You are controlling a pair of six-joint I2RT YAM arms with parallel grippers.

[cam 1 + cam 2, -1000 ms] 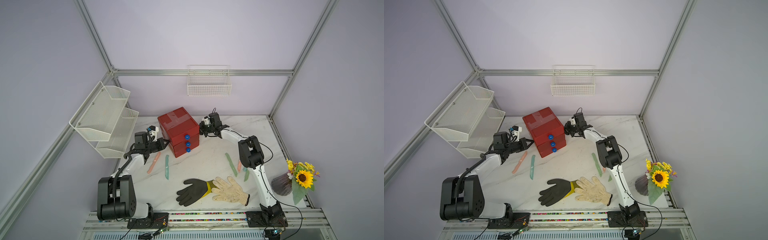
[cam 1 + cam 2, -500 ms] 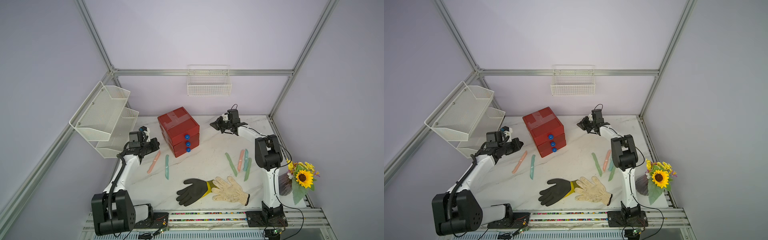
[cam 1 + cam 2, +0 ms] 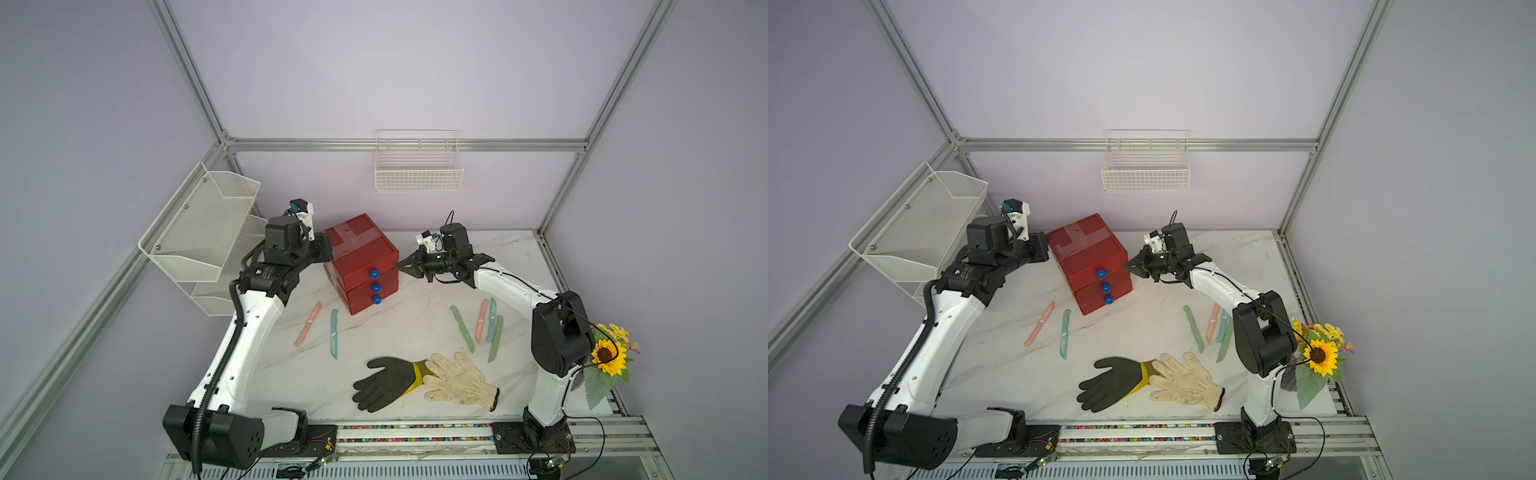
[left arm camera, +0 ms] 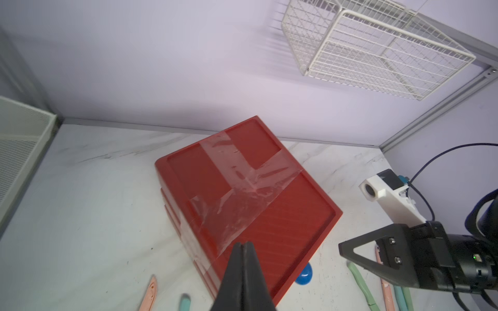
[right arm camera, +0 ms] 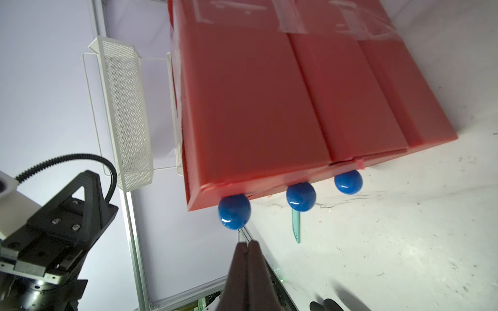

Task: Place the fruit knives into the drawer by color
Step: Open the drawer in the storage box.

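Observation:
The red drawer (image 3: 360, 253) (image 3: 1087, 251) stands at the back middle with all three levels closed, each with a blue knob (image 3: 374, 273). My left gripper (image 3: 327, 250) (image 4: 244, 244) is shut and empty, its tips over the taped top at the left edge. Also shut and empty, my right gripper (image 3: 399, 264) (image 5: 246, 243) points at the front, just beside the top knob (image 5: 234, 211). A pink fruit knife (image 3: 308, 324) and a teal one (image 3: 334, 333) lie left of the drawer. To the right lie a green knife (image 3: 462, 329), a pink (image 3: 482, 320), a teal (image 3: 491, 320) and another green (image 3: 496, 338).
A black glove (image 3: 384, 384) and a white glove (image 3: 461, 380) lie near the front edge. A white mesh shelf (image 3: 203, 232) hangs on the left wall, a wire basket (image 3: 417, 166) on the back wall. A sunflower vase (image 3: 606, 357) stands at the right edge.
My left gripper has risen from beside the drawer's left side to the drawer's top edge. The right gripper has swung back left to the drawer's front. Knives and drawer have not moved.

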